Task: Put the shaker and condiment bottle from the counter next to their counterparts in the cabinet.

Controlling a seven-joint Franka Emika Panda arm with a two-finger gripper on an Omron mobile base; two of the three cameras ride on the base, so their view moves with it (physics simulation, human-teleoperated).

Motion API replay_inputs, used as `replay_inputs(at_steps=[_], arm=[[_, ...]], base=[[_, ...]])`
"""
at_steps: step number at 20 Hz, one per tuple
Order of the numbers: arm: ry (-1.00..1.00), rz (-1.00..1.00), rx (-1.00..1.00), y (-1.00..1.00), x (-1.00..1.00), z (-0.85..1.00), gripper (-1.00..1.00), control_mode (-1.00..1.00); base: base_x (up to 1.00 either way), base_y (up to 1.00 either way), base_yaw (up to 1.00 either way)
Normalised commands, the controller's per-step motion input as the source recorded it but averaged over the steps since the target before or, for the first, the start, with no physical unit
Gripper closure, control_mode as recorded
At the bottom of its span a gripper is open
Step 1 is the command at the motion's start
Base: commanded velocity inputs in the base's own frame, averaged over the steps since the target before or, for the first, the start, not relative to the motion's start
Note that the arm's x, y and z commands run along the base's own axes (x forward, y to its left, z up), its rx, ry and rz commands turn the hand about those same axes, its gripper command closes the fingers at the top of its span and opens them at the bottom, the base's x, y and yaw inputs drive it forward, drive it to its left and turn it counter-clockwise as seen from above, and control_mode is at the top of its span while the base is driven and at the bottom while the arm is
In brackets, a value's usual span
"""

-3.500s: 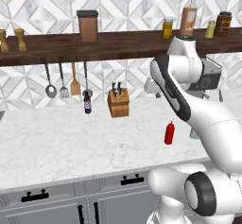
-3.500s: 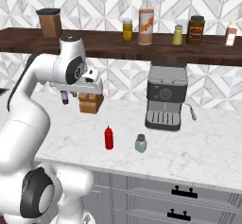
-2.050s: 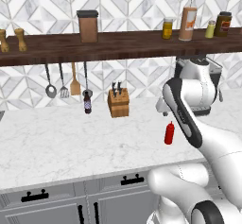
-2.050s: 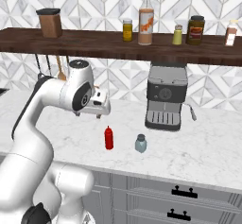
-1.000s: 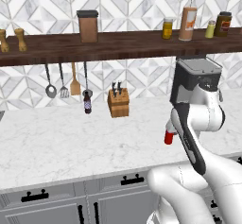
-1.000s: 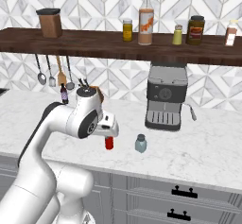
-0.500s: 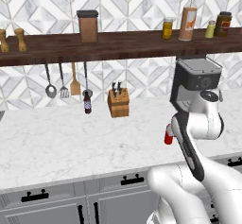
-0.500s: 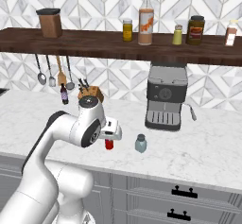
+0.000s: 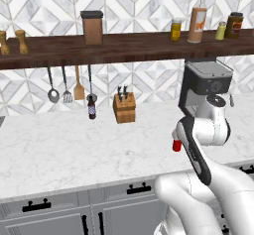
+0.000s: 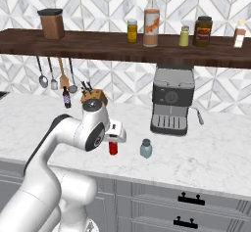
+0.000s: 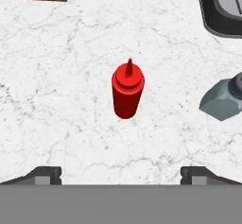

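- The robot's two dark fingers (image 11: 121,173) are spread wide apart and hold nothing.
- The small bright red squeeze bottle with a pointed tip (image 11: 127,90) stands upright on the white marble table (image 11: 56,76). It is just ahead of the fingers, in line with the gap between them, and it does not touch them.
- In the right base view the red squeeze bottle (image 10: 113,148) peeks out just under the hand.
- The small pale blue-grey shaker with a darker cap (image 11: 222,100) stands on the table too, off to one side of the fingers, near the red bottle but apart from it.
- The black and grey coffee machine (image 10: 171,100) sits farther back, past the shaker (image 10: 145,148).
- The brown wooden knife block (image 9: 124,107) is farther away, past the red bottle on the other side.
- The long dark brown wooden shelf (image 10: 112,41) runs along the wall, high above the fingers.
- On it stand a tall clear bottle with an orange label (image 10: 151,21) and a small yellow-green shaker (image 10: 184,36).
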Motion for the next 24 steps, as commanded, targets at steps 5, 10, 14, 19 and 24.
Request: replay_inputs(at_steps=[5, 10, 14, 19, 24], arm=[[0.00, -0.01, 0.00, 0.07, 0.30, 0.00, -1.00, -1.00], [0.00, 0.00, 0.00, 0.00, 0.05, 0.00, -1.00, -1.00], [0.00, 0.00, 0.00, 0.00, 0.39, 0.00, -1.00, -1.00], [0.00, 0.00, 0.00, 0.00, 0.17, 0.00, -1.00, -1.00], [0.00, 0.00, 0.00, 0.00, 0.03, 0.00, -1.00, -1.00]], base=[[0.00, 0.00, 0.00], [0.00, 0.00, 0.00], [0.00, 0.00, 0.00], [0.00, 0.00, 0.00], [0.00, 0.00, 0.00]])
